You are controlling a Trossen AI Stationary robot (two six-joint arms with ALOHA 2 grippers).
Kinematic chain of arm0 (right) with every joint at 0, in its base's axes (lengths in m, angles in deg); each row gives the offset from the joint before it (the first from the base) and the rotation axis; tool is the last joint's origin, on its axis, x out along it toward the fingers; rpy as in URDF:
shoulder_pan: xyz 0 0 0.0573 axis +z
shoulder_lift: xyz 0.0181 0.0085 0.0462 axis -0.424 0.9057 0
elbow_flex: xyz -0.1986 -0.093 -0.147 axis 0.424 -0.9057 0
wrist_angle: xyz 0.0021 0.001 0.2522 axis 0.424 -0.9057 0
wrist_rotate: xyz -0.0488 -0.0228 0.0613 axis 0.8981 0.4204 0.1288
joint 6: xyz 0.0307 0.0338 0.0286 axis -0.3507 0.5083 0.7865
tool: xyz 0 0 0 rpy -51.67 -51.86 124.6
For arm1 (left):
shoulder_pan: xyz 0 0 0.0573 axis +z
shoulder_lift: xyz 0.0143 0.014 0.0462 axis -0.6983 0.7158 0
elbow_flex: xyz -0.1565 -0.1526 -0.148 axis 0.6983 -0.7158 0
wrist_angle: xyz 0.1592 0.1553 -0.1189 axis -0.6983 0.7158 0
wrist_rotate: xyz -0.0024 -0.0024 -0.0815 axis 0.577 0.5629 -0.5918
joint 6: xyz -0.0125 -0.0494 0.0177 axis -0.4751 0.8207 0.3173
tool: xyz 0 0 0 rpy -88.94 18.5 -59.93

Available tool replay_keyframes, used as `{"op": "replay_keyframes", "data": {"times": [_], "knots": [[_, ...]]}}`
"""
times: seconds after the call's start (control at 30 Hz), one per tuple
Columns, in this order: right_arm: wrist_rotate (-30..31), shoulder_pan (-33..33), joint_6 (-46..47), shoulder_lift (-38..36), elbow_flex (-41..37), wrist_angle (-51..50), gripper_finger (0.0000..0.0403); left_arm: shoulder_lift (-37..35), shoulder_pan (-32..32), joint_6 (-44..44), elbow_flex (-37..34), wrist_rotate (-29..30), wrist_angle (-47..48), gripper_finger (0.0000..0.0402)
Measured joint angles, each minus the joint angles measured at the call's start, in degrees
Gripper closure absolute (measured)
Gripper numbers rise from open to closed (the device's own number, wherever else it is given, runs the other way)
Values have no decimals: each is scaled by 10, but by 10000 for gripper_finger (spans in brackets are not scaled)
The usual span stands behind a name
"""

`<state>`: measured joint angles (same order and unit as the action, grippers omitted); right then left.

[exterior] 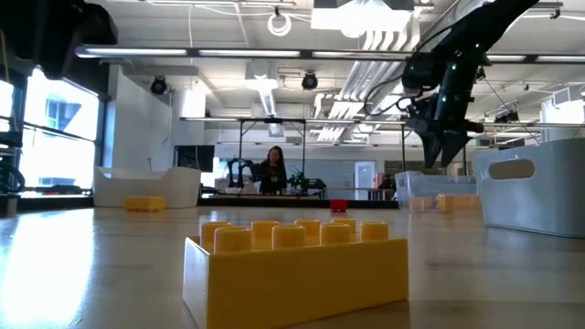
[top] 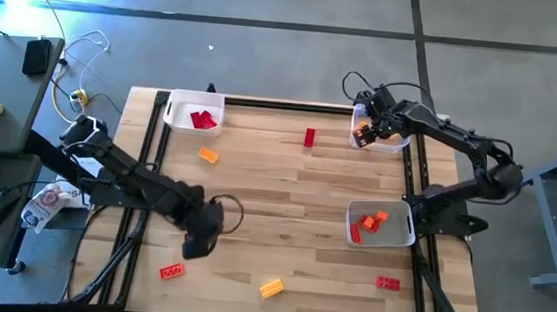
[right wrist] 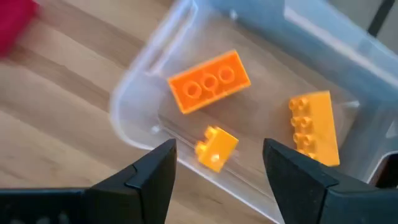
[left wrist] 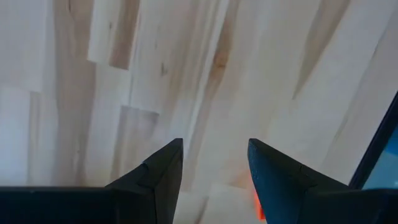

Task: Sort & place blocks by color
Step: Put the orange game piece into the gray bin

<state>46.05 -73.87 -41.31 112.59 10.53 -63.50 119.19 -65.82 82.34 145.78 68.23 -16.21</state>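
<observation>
Our right hand (right wrist: 216, 163) spread empty above our clear tray (right wrist: 134, 93), three orange blocks (right wrist: 209, 81) just beneath.

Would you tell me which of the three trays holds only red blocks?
The white tray at the table's far left corner: its blocks are red, while the other two trays, both on the right side, hold orange ones.
</observation>
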Motion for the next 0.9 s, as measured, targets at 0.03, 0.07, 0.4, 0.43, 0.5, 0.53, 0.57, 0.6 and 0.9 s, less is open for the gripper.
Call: {"op": "replay_keyframes", "data": {"times": [0.03, 0.07, 0.4, 0.43, 0.5, 0.53, 0.57, 0.6, 0.9], "knots": [[0, 5, 0, -10, 0, 3, 179, 0, -13, 17, 0, 6, 0, 234], [0, 10, 0, -19, 0, 8, 179, 0, -25, 37, -3, 13, -5, 234], [-2, 49, 1, -101, 0, 51, 179, 0, -134, 239, -85, 20, -83, 234], [-1, 51, 0, -106, 0, 54, 179, 0, -145, 254, -90, 20, -88, 234], [-1, 55, 1, -113, 0, 61, 179, 0, -167, 282, -94, 24, -89, 234], [-1, 56, 1, -115, 0, 62, 179, 0, -178, 293, -96, 26, -91, 234], [-1, 58, 0, -117, 0, 64, 179, 0, -190, 303, -98, 30, -96, 234], [-1, 58, 0, -117, 0, 67, 179, 0, -201, 312, -101, 33, -100, 234], [2, 58, 0, -117, 0, 80, 179, 0, -272, 375, -151, 38, -204, 234]]}}
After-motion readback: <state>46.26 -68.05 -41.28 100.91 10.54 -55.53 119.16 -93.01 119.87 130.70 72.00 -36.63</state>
